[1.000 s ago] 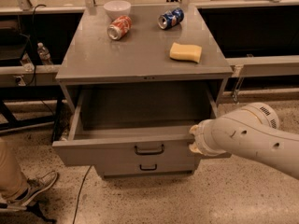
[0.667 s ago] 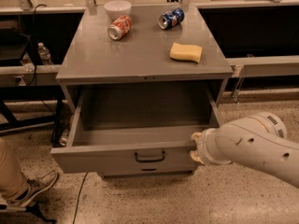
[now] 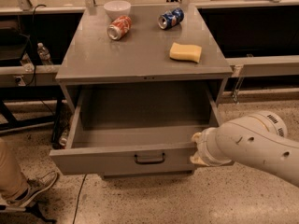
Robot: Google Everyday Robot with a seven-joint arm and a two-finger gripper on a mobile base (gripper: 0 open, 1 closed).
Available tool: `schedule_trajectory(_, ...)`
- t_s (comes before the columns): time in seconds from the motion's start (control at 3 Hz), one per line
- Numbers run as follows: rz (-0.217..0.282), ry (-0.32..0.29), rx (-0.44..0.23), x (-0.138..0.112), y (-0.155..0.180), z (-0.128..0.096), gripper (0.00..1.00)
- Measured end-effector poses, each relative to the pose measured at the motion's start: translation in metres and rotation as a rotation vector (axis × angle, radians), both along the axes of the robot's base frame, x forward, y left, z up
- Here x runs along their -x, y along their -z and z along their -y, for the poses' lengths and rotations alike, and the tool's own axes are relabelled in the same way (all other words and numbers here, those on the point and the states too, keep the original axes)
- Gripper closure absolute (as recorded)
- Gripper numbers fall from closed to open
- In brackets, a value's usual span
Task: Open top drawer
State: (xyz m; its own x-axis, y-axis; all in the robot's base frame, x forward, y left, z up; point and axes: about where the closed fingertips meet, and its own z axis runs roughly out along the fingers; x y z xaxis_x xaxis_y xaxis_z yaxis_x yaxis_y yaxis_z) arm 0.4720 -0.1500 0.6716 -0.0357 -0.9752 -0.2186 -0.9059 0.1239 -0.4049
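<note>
The top drawer (image 3: 107, 160) of the grey metal cabinet stands pulled far out, its deep plain grey interior showing. Its small black bar handle (image 3: 150, 159) sits at the centre of the front panel. My white arm (image 3: 252, 146) reaches in from the right. Its wrist end is at the drawer's front right corner, where the gripper (image 3: 198, 148) is; the arm's bulk hides most of it. The lower drawers are hidden under the pulled-out front.
On the cabinet top (image 3: 140, 55) lie a white bowl (image 3: 117, 8), a red can (image 3: 119, 27), a blue can (image 3: 170, 18) and a yellow sponge (image 3: 185, 52). A person's leg and shoe (image 3: 23, 190) are at the lower left. A water bottle (image 3: 44, 54) stands at the left.
The drawer has slid further out toward the camera. My arm has drawn back with its front right corner.
</note>
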Motion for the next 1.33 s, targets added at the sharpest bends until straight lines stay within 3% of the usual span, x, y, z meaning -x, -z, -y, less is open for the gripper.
schedule_trajectory(0.33, 0.051, -0.019, -0.002, -0.009, -0.017, 0.004, 0.02)
schedule_trajectory(0.67, 0.098, -0.032, -0.004, -0.019, -0.033, 0.01, 0.0)
schedule_trajectory(1.33, 0.128, 0.02, -0.055, -0.062, -0.061, 0.072, 0.0)
